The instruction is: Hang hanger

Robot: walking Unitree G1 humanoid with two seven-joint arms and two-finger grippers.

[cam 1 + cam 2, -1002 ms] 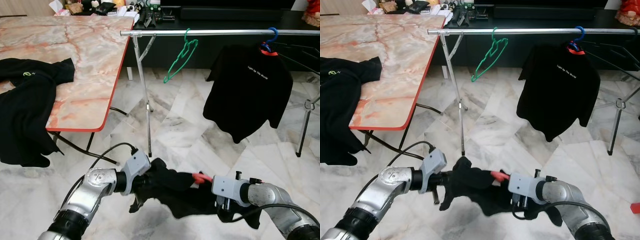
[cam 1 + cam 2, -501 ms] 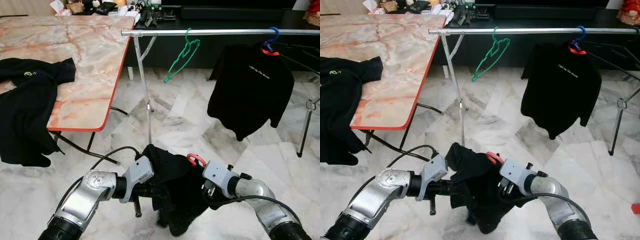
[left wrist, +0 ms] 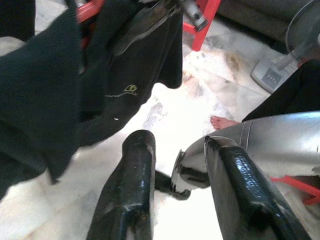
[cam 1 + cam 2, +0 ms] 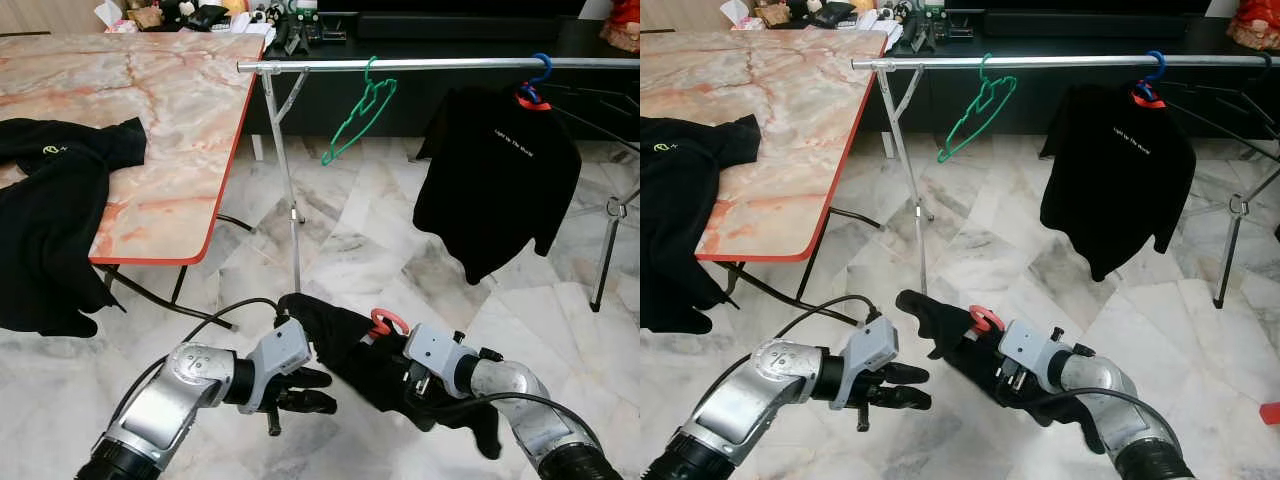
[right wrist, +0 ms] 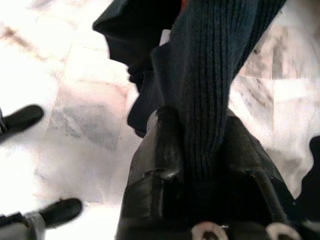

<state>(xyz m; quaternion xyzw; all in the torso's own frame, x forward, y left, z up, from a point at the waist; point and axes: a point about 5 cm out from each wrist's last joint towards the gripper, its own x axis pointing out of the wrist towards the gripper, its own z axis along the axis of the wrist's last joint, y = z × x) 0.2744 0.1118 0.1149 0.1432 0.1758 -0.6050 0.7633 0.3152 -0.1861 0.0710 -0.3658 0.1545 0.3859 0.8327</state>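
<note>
low at 6 o'clock in the head views, above the pale marble floor (image 4: 350, 250), hangs the task's thing: a red plastic hanger (image 4: 386, 322) with a soft black knit garment (image 4: 352, 350) draped on it. only the red hook loop shows — the rest is buried in cloth. the load looks light, but it is two things at once: a stiff, thin hanger that will pivot freely, and limp fabric that sags, swings and could slide off a shoulder if tipped. the sound place to take it is the neck just under the hook, so the hook stays free to go over the silver metal clothes rail (image 4: 420, 65) at 12 o'clock.

the right gripper (image 5: 200, 150) is closed tight on a fold of the ribbed black knit, and the cloth fills the space between its black fingers (image 5: 157, 155); whether the hanger's neck is inside that pinch i cannot tell. the left gripper (image 4: 305, 390), at 7 o'clock, stands just beside the garment with its fingers (image 3: 130, 180) spread apart and nothing between them.

on the rail a bare green wire hanger (image 4: 358, 115) hangs at 12 o'clock and a black t-shirt on a blue-hooked hanger (image 4: 500, 170) at 1 o'clock; the gap between them looks the likely spot. another black garment (image 4: 50, 220) lies over the edge of the marble-topped bench (image 4: 170, 150) at 10 o'clock.
</note>
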